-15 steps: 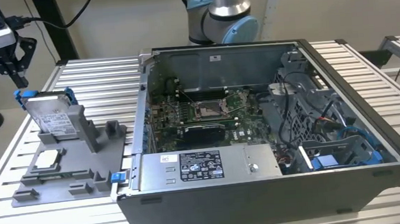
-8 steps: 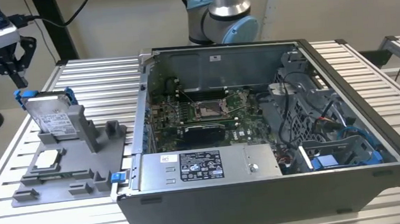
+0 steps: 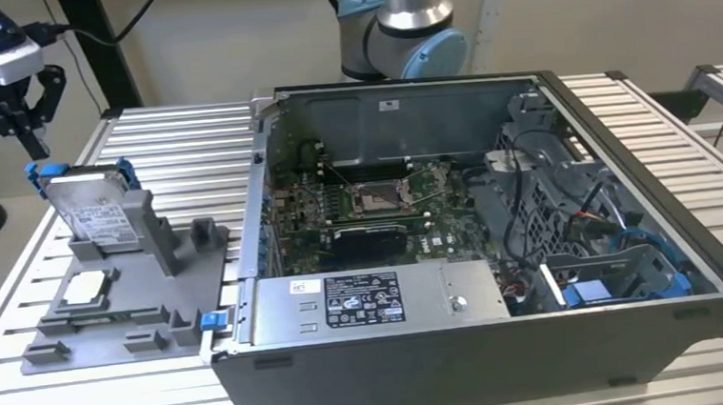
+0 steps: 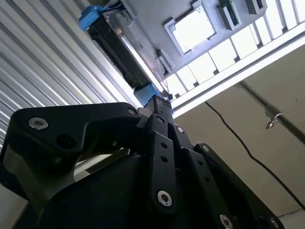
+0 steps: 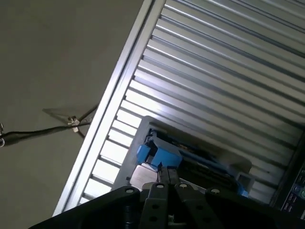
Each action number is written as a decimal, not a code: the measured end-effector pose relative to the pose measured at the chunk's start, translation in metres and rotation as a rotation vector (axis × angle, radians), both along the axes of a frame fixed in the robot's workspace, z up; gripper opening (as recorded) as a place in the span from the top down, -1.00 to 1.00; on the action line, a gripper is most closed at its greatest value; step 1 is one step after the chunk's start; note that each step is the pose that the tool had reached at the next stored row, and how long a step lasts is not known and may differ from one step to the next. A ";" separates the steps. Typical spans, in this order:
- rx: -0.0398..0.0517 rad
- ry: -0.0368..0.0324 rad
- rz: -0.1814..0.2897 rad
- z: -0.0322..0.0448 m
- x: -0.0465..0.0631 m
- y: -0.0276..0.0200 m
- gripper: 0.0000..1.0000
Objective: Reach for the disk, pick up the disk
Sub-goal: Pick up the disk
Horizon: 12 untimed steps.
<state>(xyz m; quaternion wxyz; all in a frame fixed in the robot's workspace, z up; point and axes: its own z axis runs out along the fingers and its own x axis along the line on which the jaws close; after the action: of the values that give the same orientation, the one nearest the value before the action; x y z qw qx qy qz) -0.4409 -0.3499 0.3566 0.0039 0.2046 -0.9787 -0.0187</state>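
Exterior view: we log the end effector [image 3: 37,147] at the exterior view's far left, hanging fingers-down over the slatted metal worktop [image 3: 179,144]. Its two black fingers are clenched tip against tip with nothing between them. The first wrist view agrees: there the end effector [image 5: 166,172] narrows to a single closed tip.

The disk [image 3: 92,210] stands on edge, leaning slightly, in a slot of the grey moulded holder [image 3: 134,319]. The holder lies on the worktop beside the open computer case [image 3: 500,355]. The disk's labelled face is turned to the exterior camera, and its blue bracket [image 3: 43,172] shows at both upper corners. We place the fingertips just above the bracket corner on the exterior view's left (contact or a small gap: we cannot tell from any view). In the first wrist view the tips sit right at the blue bracket [image 5: 159,153]. In the second wrist view the disk [image 4: 119,45] runs away from the tips along its top edge.

Also on the holder: a small square white-topped chip [image 3: 85,289], lying flat in a recess, apart from the disk. Inside the case we note the motherboard [image 3: 361,198] and a grey labelled power supply box [image 3: 368,302]. The arm's base joint [image 3: 401,28] rises behind the case
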 end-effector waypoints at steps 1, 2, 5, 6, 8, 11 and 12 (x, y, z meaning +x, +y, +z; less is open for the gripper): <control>0.0000 0.0000 0.013 0.0000 0.000 0.0000 1.00; 0.0000 -0.0001 0.026 0.0000 0.000 0.0000 1.00; 0.0000 0.0000 0.068 0.0000 0.000 0.0000 1.00; 0.0000 -0.0001 0.083 0.0000 0.000 0.0000 1.00; 0.0000 0.0000 0.116 0.0000 0.000 0.0000 1.00; 0.0000 -0.0001 0.167 0.0000 0.000 0.0000 1.00; 0.0000 0.0000 0.184 0.0000 0.000 0.0001 1.00</control>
<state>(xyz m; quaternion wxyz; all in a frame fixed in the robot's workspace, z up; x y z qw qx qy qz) -0.4409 -0.3498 0.3566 0.0055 0.2935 -0.9558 -0.0183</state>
